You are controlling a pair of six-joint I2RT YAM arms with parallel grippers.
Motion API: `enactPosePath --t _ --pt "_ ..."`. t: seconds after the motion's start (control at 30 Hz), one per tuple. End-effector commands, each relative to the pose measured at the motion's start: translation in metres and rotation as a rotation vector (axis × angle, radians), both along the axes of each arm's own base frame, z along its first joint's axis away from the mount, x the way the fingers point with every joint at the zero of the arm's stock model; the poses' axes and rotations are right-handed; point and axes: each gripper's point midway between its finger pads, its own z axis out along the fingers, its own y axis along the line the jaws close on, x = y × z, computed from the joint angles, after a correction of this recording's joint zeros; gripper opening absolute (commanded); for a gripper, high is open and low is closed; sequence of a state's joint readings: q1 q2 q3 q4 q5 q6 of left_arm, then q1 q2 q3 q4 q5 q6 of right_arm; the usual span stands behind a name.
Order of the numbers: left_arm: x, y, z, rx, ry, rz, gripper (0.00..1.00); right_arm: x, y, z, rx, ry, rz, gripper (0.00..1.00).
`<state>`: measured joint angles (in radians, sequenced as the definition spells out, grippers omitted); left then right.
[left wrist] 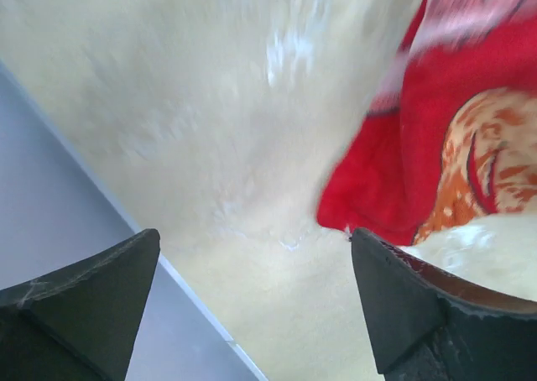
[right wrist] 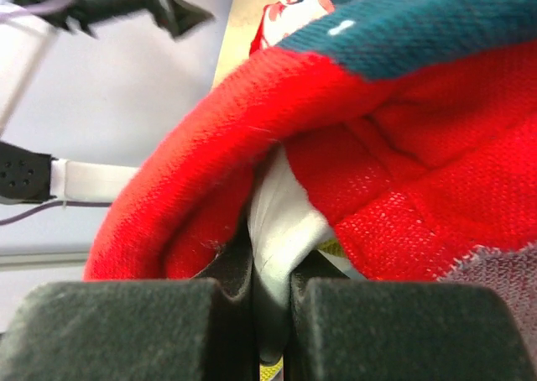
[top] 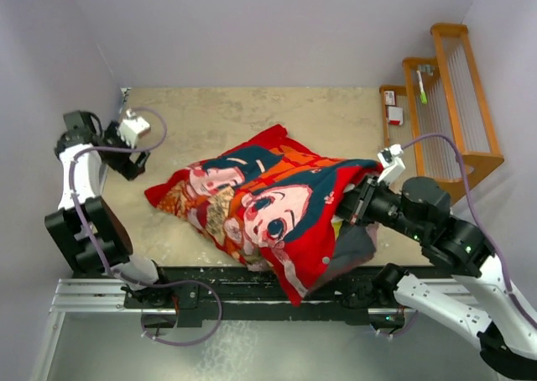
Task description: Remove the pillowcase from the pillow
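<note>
The red-orange pillowcase (top: 268,205), printed with two cartoon faces, lies bulging across the middle of the beige table (top: 252,117). The pillow is hidden inside it in the top view. In the right wrist view a fold of white pillow (right wrist: 281,217) pokes out of the red pillowcase (right wrist: 210,146) mouth. My right gripper (right wrist: 273,268) is shut on that white fold, pushed into the cover's right end (top: 348,205). My left gripper (top: 134,161) hangs open and holds nothing. It is up and left of the pillowcase's left corner (left wrist: 394,188), apart from it (left wrist: 252,247).
A wooden rack (top: 453,96) with small items stands at the back right. The cover's greyish-mauve inside (top: 357,245) shows under its right end. Grey walls close in on the left (left wrist: 50,196) and the back. A metal rail (top: 92,295) runs along the near edge.
</note>
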<state>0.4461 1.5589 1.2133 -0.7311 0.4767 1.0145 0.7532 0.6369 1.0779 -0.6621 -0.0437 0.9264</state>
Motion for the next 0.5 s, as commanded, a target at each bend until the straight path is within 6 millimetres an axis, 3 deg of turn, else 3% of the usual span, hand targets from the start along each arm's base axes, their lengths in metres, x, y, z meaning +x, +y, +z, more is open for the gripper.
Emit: enactPosePath --t 0.0,0.1,0.23,0.37,0.47 --pt "-0.017 -0.113 0.152 -0.311 -0.193 -0.262 0.99 0.023 0.035 0.043 0.058 -0.130 0.087 0.00" --pt "-0.037 -0.193 0.208 -0.438 -0.219 -0.426 0.99 0.047 0.070 0.043 -0.007 -0.170 0.188 0.00" --pt "-0.058 -0.269 0.263 -0.567 -0.236 -0.558 0.99 0.069 0.103 0.050 -0.050 -0.201 0.220 0.00" --pt "-0.102 -0.314 0.278 -0.645 -0.141 -0.676 0.99 0.096 0.115 0.077 0.008 -0.213 0.119 0.00" --pt "-0.140 -0.322 0.298 -0.655 -0.252 -0.781 0.99 0.115 0.132 0.088 0.065 -0.198 0.068 0.00"
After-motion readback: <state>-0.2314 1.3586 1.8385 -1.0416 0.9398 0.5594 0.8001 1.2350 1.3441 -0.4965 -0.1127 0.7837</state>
